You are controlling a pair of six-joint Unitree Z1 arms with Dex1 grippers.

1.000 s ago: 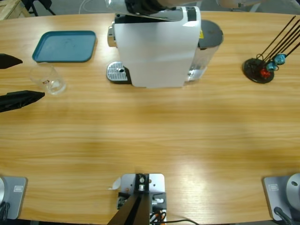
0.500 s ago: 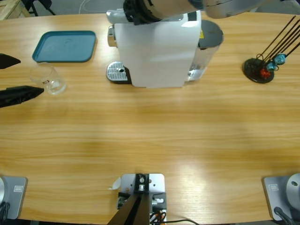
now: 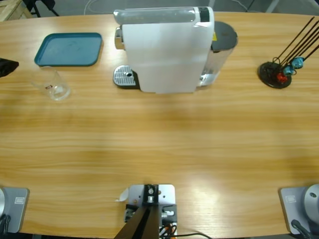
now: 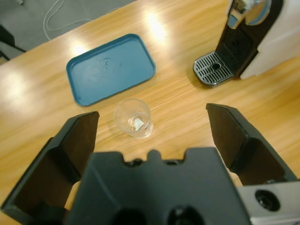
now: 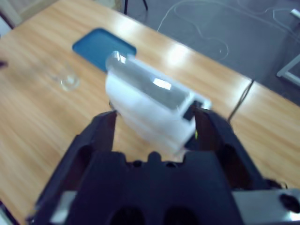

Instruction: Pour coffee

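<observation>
Presently, from left: left gripper [image 4: 152, 133], jaws spread wide, raised over a clear glass [image 3: 52, 84] standing on the table [image 3: 159, 144], gripping nothing; coffee not discernible in it. Blue tray [image 3: 69, 49] just beyond. White coffee machine [image 3: 167, 50], drip grate [image 3: 124, 77] bare. Right gripper [image 5: 154, 124], jaws parted, off to the right of the machine. Black stick stand [image 3: 275, 73].

The left arm's black two-jawed gripper [image 4: 152, 136] hovers high with jaws spread wide apart, while the right arm's black two-jawed gripper [image 5: 154, 136] also hangs raised, jaws parted.
</observation>
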